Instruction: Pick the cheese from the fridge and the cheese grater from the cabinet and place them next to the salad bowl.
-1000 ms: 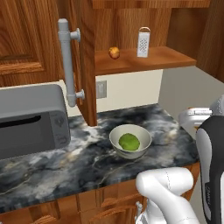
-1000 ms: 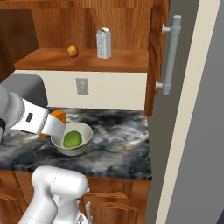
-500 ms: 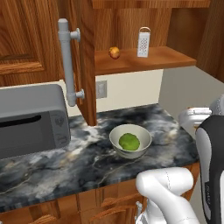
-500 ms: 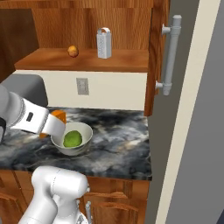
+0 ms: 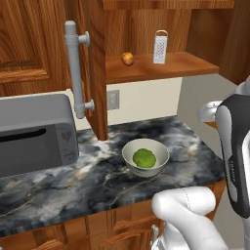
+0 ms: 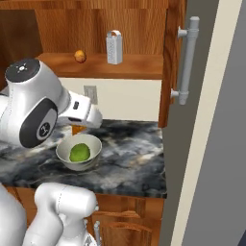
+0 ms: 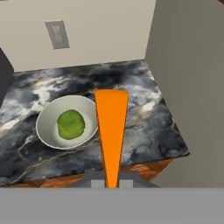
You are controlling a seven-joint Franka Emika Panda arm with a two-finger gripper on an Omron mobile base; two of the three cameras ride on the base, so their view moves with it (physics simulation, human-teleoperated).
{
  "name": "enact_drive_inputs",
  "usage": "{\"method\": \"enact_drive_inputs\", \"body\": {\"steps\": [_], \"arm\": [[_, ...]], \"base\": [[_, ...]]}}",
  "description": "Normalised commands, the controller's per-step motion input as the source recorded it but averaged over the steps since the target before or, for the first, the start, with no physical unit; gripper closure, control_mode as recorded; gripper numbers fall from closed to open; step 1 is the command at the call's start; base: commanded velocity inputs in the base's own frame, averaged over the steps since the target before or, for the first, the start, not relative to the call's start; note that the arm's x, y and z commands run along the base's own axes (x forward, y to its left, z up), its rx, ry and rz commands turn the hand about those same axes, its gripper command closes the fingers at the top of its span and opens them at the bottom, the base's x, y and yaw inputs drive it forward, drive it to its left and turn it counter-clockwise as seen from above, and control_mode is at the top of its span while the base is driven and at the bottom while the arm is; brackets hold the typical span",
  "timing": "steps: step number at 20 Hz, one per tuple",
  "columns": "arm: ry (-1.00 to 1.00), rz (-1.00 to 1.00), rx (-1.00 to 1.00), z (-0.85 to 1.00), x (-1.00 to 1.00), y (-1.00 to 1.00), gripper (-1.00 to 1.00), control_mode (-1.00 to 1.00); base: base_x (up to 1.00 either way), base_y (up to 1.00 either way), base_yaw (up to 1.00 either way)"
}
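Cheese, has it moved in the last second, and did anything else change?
The arm swung a little further in over the counter, carrying the cheese rightward in the right base view, to just behind the salad bowl. The end effector stays shut on it; nothing was let go. The bowl, the cheese grater and the round fruit on the shelf stayed put.
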Motion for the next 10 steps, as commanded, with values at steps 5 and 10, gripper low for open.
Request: {"method": "enact_drive_inputs", "body": {"steps": [5, 10], "arm": [[0.11, -0.01, -0.01, -0.07, 0.48, -0.01, 1.00, -1.00], [0.23, -0.13, 0.00, -0.57, 0.67, 0.12, 1.00, -1.00]], "base": [[0.00, 0.00, 0.00], [0.00, 0.00, 0.00]]}}
